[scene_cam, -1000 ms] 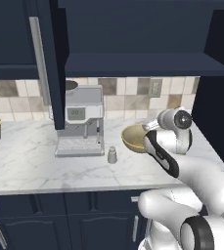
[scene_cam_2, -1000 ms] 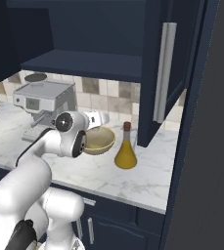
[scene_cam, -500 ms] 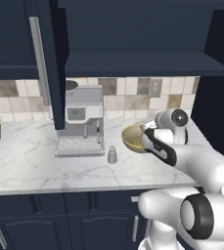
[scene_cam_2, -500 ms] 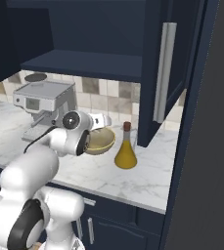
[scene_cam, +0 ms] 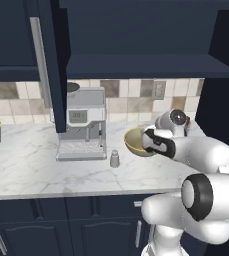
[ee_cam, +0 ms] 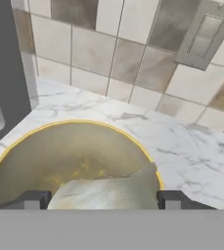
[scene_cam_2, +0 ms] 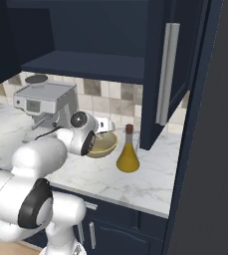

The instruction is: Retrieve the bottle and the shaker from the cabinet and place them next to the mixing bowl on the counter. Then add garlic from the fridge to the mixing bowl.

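Garlic held over the mixing bowl, ready for you to drop it.

Nearest you, the gripper (ee_cam: 101,199) has its fingers apart around a pale lumpy bulb that looks like the garlic (ee_cam: 108,193), though the hand view shows it only in part, so treat the grip as likely rather than certain. Just beyond sits the bowl (ee_cam: 69,156), on the counter (ee_cam: 191,151) beside the coffee machine (scene_cam: 81,125). The shaker (scene_cam: 114,158) stands left of the bowl and the bottle (scene_cam_2: 128,154) right of it, both near. If you release while off centre, the bulb may strike the rim and roll away; a low swing could knock the bottle over.
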